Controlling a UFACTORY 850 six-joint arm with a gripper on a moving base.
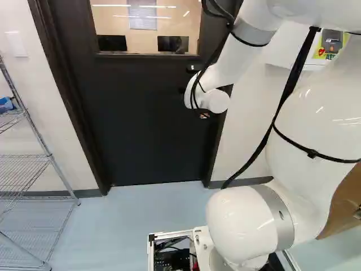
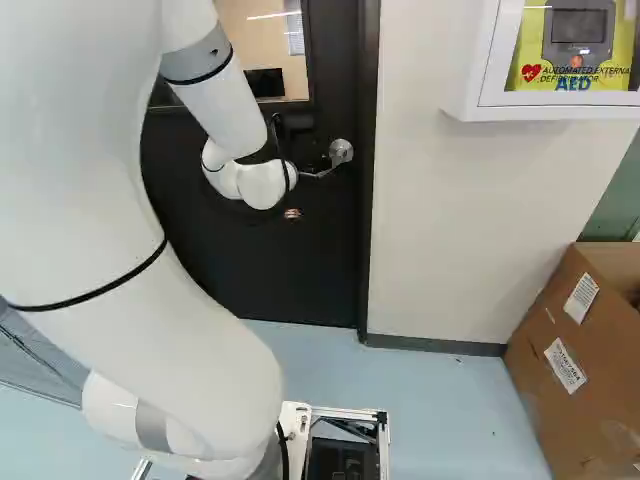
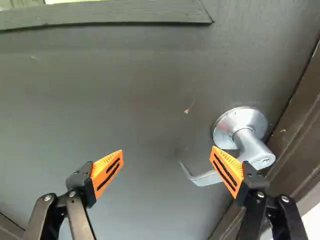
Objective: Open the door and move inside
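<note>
The dark door [image 1: 152,118] stands closed in its frame. Only a bit of my gripper [image 2: 292,213] shows below the white wrist, close before the door and beside the silver handle [image 2: 341,151]. In the wrist view my gripper [image 3: 167,150] is open wide, with orange pads [image 3: 107,172] and bare door between them. The handle's round plate [image 3: 235,122] lies beyond one finger, towards the door frame. Its lever [image 3: 205,179] runs behind that finger, and the bent tip reaches into the space between the fingers. Whether finger and lever touch, I cannot tell.
A wire shelf rack [image 1: 34,164] stands left of the door. Right of it are the dark door frame [image 2: 367,180], a white wall, an AED cabinet [image 2: 480,80] and a cardboard box [image 2: 580,350] on the floor. The door has a window [image 1: 148,28].
</note>
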